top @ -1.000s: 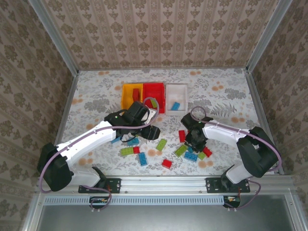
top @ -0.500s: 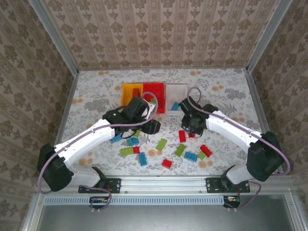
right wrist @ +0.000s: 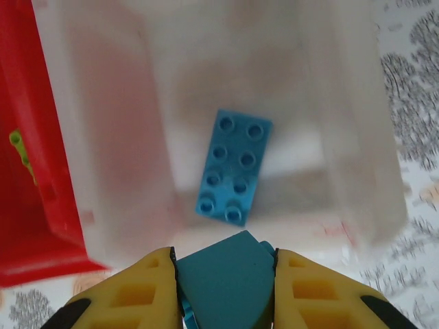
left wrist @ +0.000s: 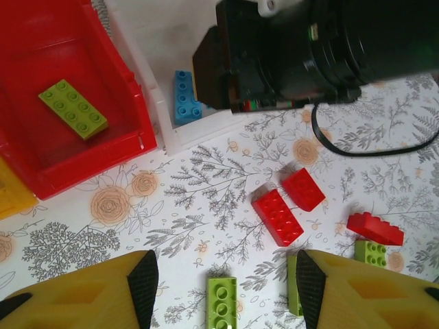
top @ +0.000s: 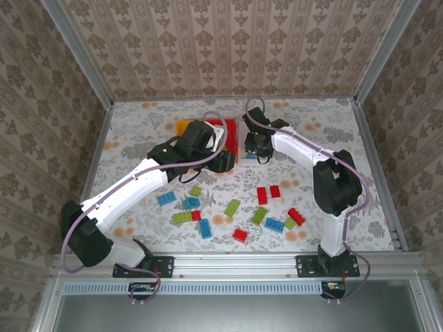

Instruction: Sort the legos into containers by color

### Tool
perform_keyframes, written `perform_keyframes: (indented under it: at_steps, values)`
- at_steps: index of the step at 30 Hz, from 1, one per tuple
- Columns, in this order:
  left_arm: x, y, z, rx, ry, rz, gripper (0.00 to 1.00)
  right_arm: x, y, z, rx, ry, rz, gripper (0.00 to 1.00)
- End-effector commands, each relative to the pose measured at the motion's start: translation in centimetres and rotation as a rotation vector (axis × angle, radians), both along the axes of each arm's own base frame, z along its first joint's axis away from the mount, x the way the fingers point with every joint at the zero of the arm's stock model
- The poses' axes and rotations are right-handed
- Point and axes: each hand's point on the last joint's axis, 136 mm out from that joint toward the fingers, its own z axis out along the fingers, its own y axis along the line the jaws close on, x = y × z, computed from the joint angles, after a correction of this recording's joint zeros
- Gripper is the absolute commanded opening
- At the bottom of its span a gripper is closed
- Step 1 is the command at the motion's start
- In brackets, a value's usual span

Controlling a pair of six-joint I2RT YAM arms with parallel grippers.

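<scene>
Top view and two wrist views, sorting in progress. On the flowered tabletop (top: 138, 138), the right arm (top: 297, 149) has been swung from the scattered bricks at centre right up to the bins at upper centre. The left arm (top: 131, 187) has been drawn up toward the bins as well.

The white bin (right wrist: 346, 137) is now directly beneath the right gripper (right wrist: 224, 259), with the red bin (left wrist: 137, 127) touching its left side and the yellow-orange bin (top: 181, 128) beyond. The right fingers (right wrist: 130, 291) are pinched on a light blue brick (right wrist: 223, 282), held over the near wall of the white bin, where a second blue brick (right wrist: 233, 168) already lies. The held brick is judged ready for release there.

The left gripper (left wrist: 225, 271) is held over the tabletop in front of the bins, its fingers (left wrist: 82, 295) spread and empty. A lime green brick (left wrist: 72, 108) lies in the red bin. Loose bricks (top: 239, 218) are left at lower centre of the top view.

In the top view the white bin is largely covered by the right gripper. The yellow-orange bin's contents are masked by the left arm. The held brick is cut off by the lower frame edge, and its studs cannot be seen.
</scene>
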Motion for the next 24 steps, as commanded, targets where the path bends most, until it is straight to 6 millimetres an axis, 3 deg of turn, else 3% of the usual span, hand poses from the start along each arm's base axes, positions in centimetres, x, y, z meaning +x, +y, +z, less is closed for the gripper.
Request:
perform_keyframes:
  at_steps: [1,5,10,17,24]
  values:
    - [0.5,0.0,0.9,-0.007,-0.020,-0.003,0.58,2.4,0.6,0.1,0.037,-0.019,0.030,0.23]
    - [0.5,0.1,0.4,-0.002,-0.008,-0.003,0.58,3.5,0.5,-1.4,0.061,0.009,0.017,0.28]
    - [0.3,0.1,-0.4,0.016,0.005,-0.021,0.59,4.3,0.8,-1.2,0.075,0.007,0.029,0.43]
    - [-0.2,0.7,-1.9,0.055,0.027,-0.035,0.59,4.1,0.3,1.6,0.076,-0.039,0.024,0.55]
    - [-0.9,2.0,-3.1,0.086,0.053,-0.021,0.58,2.8,-0.9,5.8,0.067,-0.133,0.030,0.53]
